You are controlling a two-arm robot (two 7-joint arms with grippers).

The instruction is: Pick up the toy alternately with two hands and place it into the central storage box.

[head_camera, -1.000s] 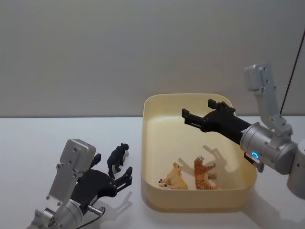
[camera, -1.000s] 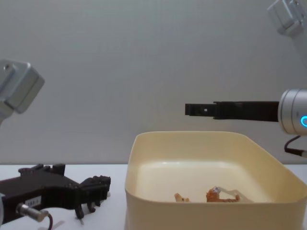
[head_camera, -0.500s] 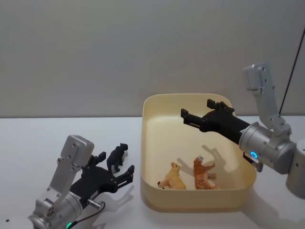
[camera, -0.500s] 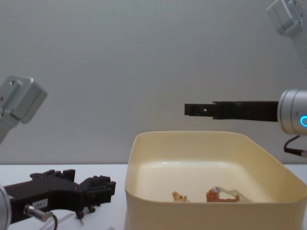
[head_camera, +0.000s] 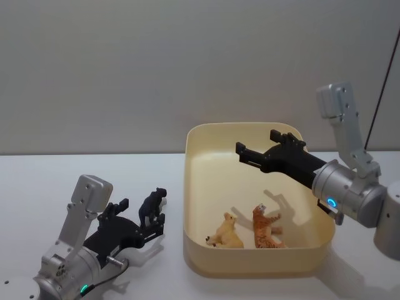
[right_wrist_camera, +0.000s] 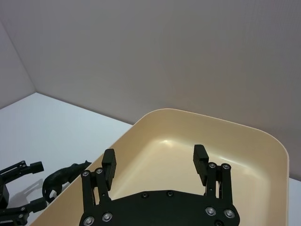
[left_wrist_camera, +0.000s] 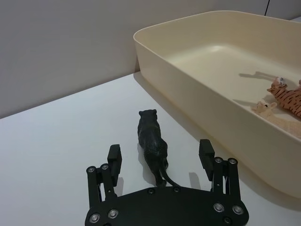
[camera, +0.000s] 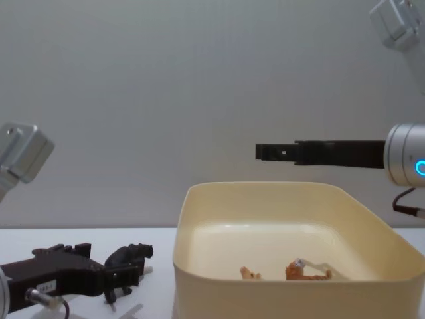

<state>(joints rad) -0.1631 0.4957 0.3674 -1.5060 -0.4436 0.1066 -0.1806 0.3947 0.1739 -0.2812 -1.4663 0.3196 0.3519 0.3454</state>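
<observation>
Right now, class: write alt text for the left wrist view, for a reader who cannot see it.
The open left gripper has a finger on each side of a black panther standing on the white table. Beside it, the box holds a tiger and a lion.

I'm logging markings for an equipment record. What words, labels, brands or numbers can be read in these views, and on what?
Small pale label on the side of the left gripper: print too small to read.
Cream storage box, right gripper, black panther figure, lion figure, tiger figure: no text visible.
Nothing else legible.
</observation>
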